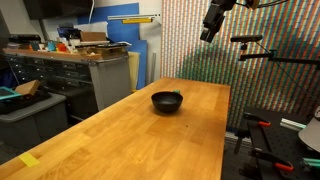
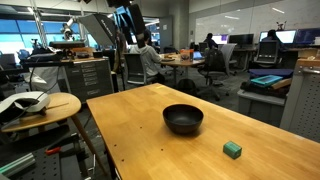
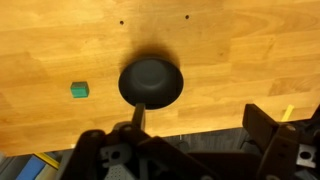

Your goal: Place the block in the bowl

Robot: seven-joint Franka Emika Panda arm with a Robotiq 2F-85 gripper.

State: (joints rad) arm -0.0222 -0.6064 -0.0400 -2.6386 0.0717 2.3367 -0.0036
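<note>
Gripper [image 1: 210,32] hangs high above table [image 2: 135,125] – fingers apart. Green block [image 2: 232,150] lies on the wood near bowl [image 2: 183,119] – not touching.

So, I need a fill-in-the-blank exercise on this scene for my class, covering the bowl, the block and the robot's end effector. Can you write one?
1. The bowl is ___ in colour.
2. The small block is ___ in colour.
3. The block lies not in the bowl but on the wooden ___.
4. The end effector, high above the bowl, holds ___.

Missing words: black; green; table; nothing.
</note>
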